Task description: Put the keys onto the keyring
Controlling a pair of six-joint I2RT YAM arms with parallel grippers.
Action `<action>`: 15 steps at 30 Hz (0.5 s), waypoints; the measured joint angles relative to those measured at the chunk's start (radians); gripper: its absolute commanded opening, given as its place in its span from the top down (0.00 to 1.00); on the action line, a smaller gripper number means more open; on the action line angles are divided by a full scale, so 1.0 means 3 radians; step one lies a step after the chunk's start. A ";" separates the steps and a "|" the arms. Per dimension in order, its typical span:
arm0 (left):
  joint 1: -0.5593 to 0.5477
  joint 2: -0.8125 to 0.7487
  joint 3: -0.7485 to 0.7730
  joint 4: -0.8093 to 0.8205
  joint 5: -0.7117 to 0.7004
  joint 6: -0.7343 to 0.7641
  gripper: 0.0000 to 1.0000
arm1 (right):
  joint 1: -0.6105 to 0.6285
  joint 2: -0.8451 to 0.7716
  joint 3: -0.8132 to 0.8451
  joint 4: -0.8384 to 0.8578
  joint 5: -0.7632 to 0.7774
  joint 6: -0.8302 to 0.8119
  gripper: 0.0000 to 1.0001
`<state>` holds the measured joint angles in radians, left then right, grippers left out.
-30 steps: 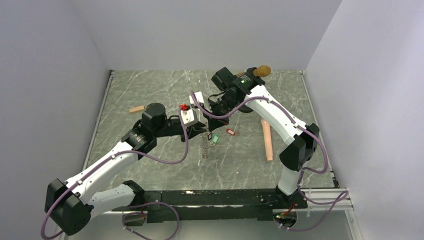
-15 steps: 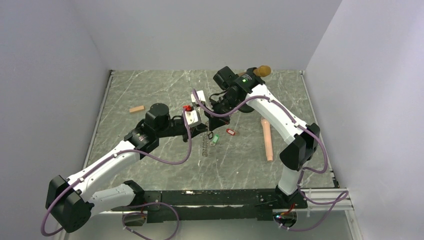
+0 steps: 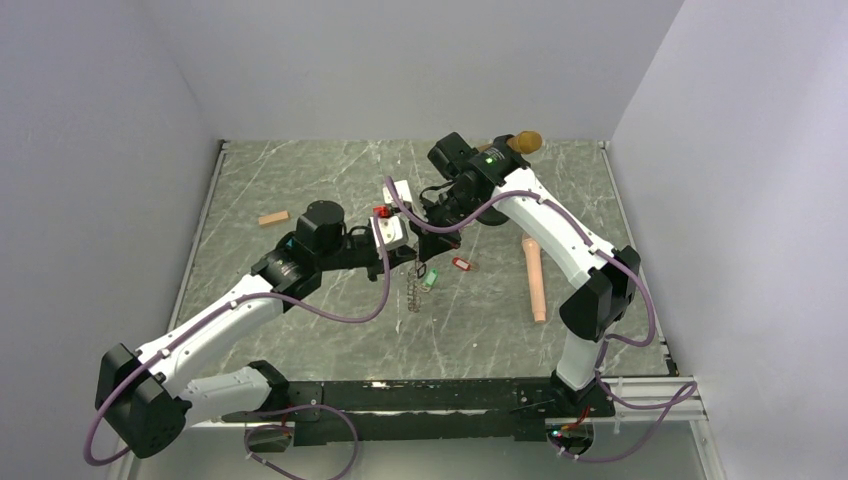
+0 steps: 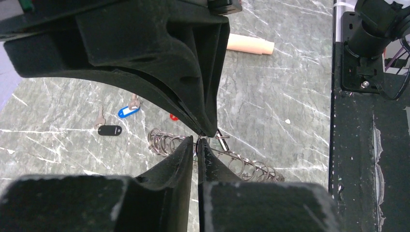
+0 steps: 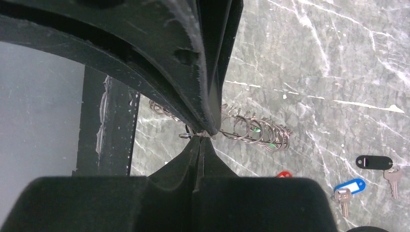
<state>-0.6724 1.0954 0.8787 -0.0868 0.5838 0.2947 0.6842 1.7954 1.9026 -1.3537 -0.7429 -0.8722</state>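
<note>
The keyring (image 3: 412, 290) hangs edge-on at mid-table as a row of small wire loops, also seen in the left wrist view (image 4: 251, 168) and the right wrist view (image 5: 256, 130). My right gripper (image 3: 427, 257) (image 5: 202, 136) is shut on its wire at the top. My left gripper (image 3: 413, 262) (image 4: 198, 141) meets it tip to tip. Its jaws stand a thin slit apart, with the keyring's wire between the tips. A green key (image 3: 429, 281) lies under the loops. Red (image 3: 460, 264), blue (image 4: 128, 112) and black (image 4: 109, 130) keys lie loose on the marble.
A peach cylinder (image 3: 535, 280) lies to the right of the grippers. A microphone with a tan head (image 3: 524, 142) rests at the back behind the right arm. A tan wooden block (image 3: 274, 217) sits at the left. The black base rail (image 4: 367, 145) runs along the near edge.
My left arm has reached right, up to the right gripper's tips, and its jaws have narrowed around the keyring's wire. The right gripper has stayed shut and almost still.
</note>
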 measured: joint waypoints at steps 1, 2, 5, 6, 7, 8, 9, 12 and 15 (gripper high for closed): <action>-0.0003 0.0005 0.0009 -0.0015 -0.0013 0.0001 0.85 | 0.0000 0.0000 0.0000 0.0000 -0.0001 0.0000 1.00; -0.0004 0.0006 0.0011 -0.0019 -0.0022 0.0000 0.86 | 0.0000 0.0000 0.0000 0.0000 -0.0003 0.0000 1.00; -0.0005 0.0006 0.0011 -0.0029 -0.0029 0.0000 0.93 | 0.0000 0.0000 0.0000 0.0000 -0.0008 0.0000 1.00; -0.0006 0.0006 0.0013 -0.0033 -0.0029 0.0000 0.99 | 0.0000 0.0000 0.0000 0.0000 -0.0009 0.0000 1.00; -0.0006 0.0006 0.0017 -0.0042 -0.0028 0.0001 1.00 | 0.0000 0.0000 0.0000 0.0001 -0.0009 0.0000 1.00; -0.0006 0.0009 0.0024 -0.0056 -0.0027 0.0000 1.00 | 0.0000 0.0000 0.0000 0.0001 -0.0009 0.0000 1.00; -0.0006 0.0013 0.0032 -0.0070 -0.0024 0.0001 1.00 | 0.0000 0.0000 0.0000 0.0001 -0.0010 0.0000 1.00; -0.0009 0.0036 0.0065 -0.0103 -0.0019 -0.0001 1.00 | -0.0003 0.0000 0.0000 0.0001 -0.0011 0.0000 1.00; -0.0011 0.0027 0.0058 -0.0089 -0.0023 -0.0033 1.00 | -0.0006 0.0000 0.0000 0.0001 -0.0025 0.0001 0.99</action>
<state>-0.6758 1.1034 0.8963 -0.1135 0.5770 0.2848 0.6823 1.7954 1.9026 -1.3533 -0.7506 -0.8719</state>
